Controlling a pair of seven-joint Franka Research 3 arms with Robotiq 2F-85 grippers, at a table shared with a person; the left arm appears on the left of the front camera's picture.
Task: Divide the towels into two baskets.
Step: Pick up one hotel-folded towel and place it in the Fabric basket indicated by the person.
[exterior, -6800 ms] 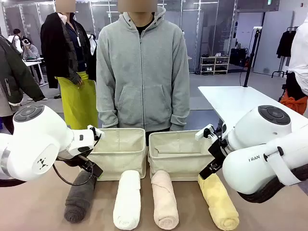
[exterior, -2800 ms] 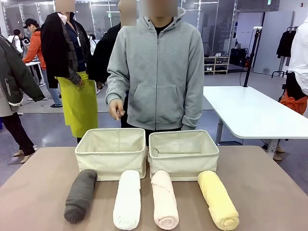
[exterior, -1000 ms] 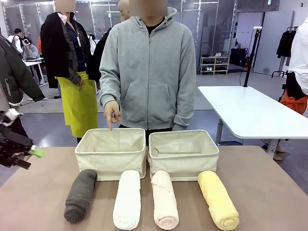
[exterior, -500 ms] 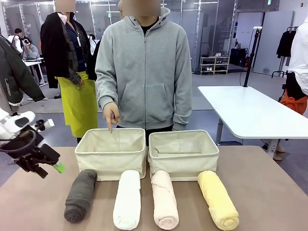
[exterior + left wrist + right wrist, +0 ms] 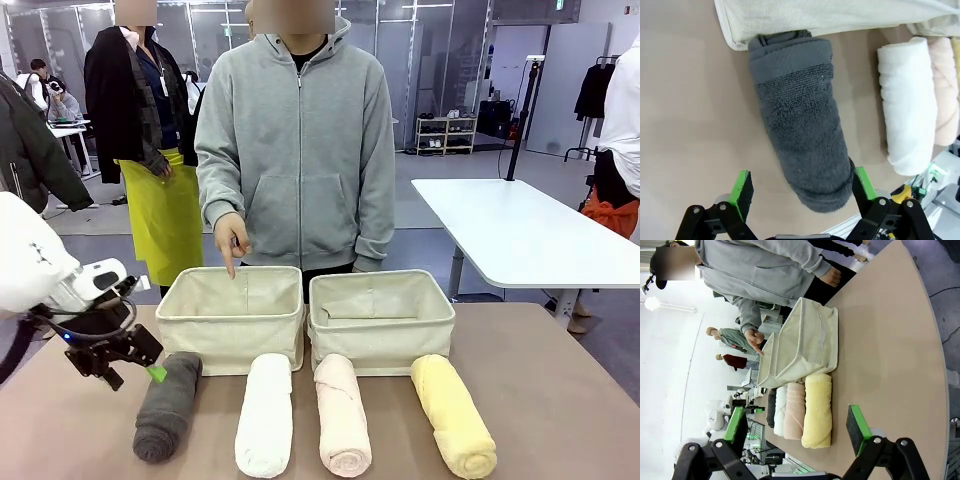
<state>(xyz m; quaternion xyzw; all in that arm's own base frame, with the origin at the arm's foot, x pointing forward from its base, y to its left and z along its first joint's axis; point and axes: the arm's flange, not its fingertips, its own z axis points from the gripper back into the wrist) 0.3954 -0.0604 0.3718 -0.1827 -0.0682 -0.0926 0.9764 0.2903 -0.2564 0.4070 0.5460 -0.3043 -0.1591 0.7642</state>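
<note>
Four rolled towels lie in a row on the bench (image 5: 560,400), none in a basket yet. At the far left, the left gripper (image 5: 135,372) hangs just above the grey towel (image 5: 167,405), jaws spread wide and empty. That towel's far end touches the left basket (image 5: 230,325), which a person's hand (image 5: 231,238) points into. Next come the white towel (image 5: 265,413), the pink towel (image 5: 342,415) before the right basket (image 5: 380,335), then the yellow towel (image 5: 453,415). The right gripper (image 5: 796,426) is likewise released and idle. A shallow pinch might catch only the outer layer, so the roll could unwind or drag the soft rim.
</note>
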